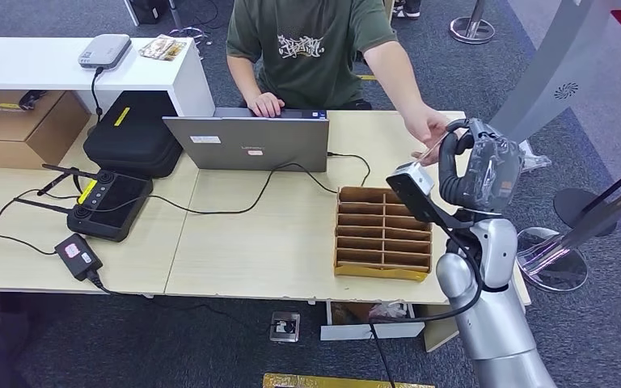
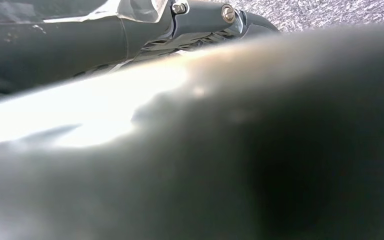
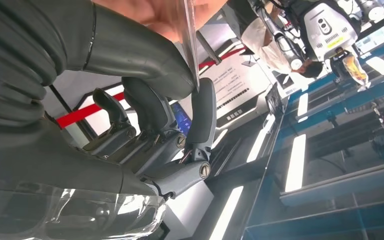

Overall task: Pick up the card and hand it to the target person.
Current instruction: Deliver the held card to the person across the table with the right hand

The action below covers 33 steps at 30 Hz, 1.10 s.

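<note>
So the right hand point(image 1: 473, 166) is raised up over the far right edge of the surface point(image 1: 275, 242), just past the cardboard slotted organizer point(image 1: 383, 233), and the person's hand point(image 1: 427, 128) is reaching right up against it. From the head view you can barely make out the card point(image 1: 431, 148), just a thin sliver between the robot's fingers and the person's palm. The right wrist view is way better here: the card point(image 3: 190, 35) shows edge-on, pinched between the thick thumb point(image 3: 130, 50) and a dark fingertip point(image 3: 203, 107), with the person's hand point(image 3: 160, 15) touching the card from the other side; the rest of the fingers are curled nearby. The head view gives you the wider layout instead: the person sits behind a laptop point(image 1: 247, 141), a black controller point(image 1: 109, 206) lies off to the left. As for the left hand, the left wrist view is one big blur, so I can't tell whether it's spread or closed.
</note>
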Motion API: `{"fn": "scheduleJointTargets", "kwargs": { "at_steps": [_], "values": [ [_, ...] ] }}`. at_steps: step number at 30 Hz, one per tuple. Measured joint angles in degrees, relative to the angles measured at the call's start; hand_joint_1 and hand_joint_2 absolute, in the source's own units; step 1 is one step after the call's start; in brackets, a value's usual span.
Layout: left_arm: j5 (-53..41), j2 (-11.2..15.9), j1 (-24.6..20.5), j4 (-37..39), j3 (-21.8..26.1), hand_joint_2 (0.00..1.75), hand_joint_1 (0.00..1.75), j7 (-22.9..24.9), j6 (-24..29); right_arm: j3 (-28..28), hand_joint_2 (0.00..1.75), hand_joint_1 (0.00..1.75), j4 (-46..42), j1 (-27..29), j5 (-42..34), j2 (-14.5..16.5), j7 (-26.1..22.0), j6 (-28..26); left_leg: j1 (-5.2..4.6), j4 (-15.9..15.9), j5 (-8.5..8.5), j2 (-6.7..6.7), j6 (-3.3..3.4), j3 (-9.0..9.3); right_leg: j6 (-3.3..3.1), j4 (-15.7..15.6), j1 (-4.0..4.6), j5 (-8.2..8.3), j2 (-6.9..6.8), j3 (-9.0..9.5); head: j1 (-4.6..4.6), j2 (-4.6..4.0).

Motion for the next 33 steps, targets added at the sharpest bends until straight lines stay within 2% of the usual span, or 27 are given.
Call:
{"fn": "scheduleJointTargets", "kwargs": {
  "at_steps": [4, 8, 23, 30, 33],
  "values": [
    [-0.02, 0.02, 0.00, 0.00, 0.00, 0.00, 0.00, -0.03, -0.04, 0.01, 1.75, 1.56, -0.01, -0.23, -0.04, -0.05, 0.00, 0.00, 0.00, 0.00, 0.00, 0.00, 0.00, 0.00, 0.00, 0.00, 0.00, 0.00, 0.00, 0.00, 0.01, 0.00],
    [-0.04, 0.02, 0.00, 0.00, 0.00, 0.00, 0.00, -0.01, -0.07, 0.01, 1.75, 0.00, 0.00, -0.27, -0.19, -0.16, 0.01, 0.02, 0.00, 0.00, 0.00, 0.00, 0.00, -0.01, 0.00, 0.00, 0.00, 0.00, -0.01, 0.00, 0.01, 0.00],
    [-0.08, 0.02, -0.01, 0.00, 0.00, 0.00, 0.00, 0.13, -0.05, 1.21, 1.75, 0.00, 0.25, 1.27, -2.38, -0.17, -0.59, 0.74, 0.00, 0.00, 0.00, 0.00, 0.00, 0.00, 0.00, 0.00, 0.00, -0.01, -0.01, 0.00, -0.01, 0.00],
    [-0.16, -0.02, -0.01, 0.00, 0.00, 0.00, 0.00, 0.95, -0.22, 3.08, 1.75, 0.00, 2.28, 9.42, -11.72, 1.52, -4.63, 3.30, 0.01, -0.01, -0.01, -0.02, 0.00, -0.03, -0.01, 0.00, 0.01, -0.02, -0.05, 0.00, -0.01, 0.00],
    [-0.24, -0.05, -0.01, 0.00, 0.00, 0.00, 0.00, 1.37, -0.21, 3.27, 1.75, 0.00, 2.86, 12.01, -22.28, 3.00, -8.86, 8.67, 0.02, -0.02, -0.01, -0.02, 0.00, -0.02, -0.01, 0.00, 0.01, -0.02, -0.04, 0.00, 0.00, 0.00]
  ]
}}
